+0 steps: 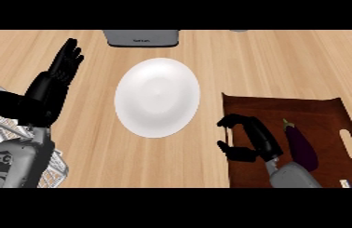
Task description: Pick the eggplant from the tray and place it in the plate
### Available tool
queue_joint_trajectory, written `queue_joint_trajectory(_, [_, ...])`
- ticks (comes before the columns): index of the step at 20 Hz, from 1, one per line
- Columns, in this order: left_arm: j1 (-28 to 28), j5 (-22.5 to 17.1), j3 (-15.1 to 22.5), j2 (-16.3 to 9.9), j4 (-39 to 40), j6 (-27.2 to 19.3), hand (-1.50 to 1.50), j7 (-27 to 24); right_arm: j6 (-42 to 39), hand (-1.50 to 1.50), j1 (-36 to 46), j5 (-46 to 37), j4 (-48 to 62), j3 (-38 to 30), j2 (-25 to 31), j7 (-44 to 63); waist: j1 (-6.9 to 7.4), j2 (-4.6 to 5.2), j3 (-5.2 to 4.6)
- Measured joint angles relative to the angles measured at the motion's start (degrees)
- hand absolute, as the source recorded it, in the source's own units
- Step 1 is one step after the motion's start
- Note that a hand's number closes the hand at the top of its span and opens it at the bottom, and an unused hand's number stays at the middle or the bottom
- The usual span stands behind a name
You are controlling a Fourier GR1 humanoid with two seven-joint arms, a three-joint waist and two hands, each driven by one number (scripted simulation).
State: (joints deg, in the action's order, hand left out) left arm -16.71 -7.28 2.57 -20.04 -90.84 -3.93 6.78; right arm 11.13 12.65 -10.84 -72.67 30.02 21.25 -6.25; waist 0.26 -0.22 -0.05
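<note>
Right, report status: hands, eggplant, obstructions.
Right hand curled over tray, holding nothing. Left hand open, resting. Eggplant on tray. Plate unobstructed.

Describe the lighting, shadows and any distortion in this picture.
Head view: light is even; the white plate shades softly toward its rim and looks taller than wide; the right hand and eggplant read dark on the brown tray; no hard shadows on the counter.
</note>
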Motion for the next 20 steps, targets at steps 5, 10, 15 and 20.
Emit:
queue_joint_trajectory(5, [0.5,-1.1,-1.3,0.4,-0.8,1.2,0.0,-0.3,2.1,-1.5,-5.8,5.0,-0.2,-5.1,-1.6,-11.1,-0.46,0.15,0.12])
queue_joint_trajectory(10, [1.2,-0.9,-2.1,0.8,-1.4,2.6,0.0,-0.8,1.1,-1.5,-6.7,5.1,-7.9,-9.2,2.6,-9.9,-0.69,0.02,0.25])
queue_joint_trajectory(15, [1.2,-0.2,-2.2,0.9,-1.3,2.7,0.0,-0.9,-1.1,-1.5,-4.5,-0.9,-14.8,-8.7,10.1,3.3,-0.8,-0.06,0.06])
queue_joint_trajectory(20, [1.0,0.2,-2.2,1.1,-1.3,2.7,0.0,-0.6,-10.6,-1.5,-1.1,-5.1,-17.9,-7.3,19.8,18.5,-0.56,-0.13,-0.13])
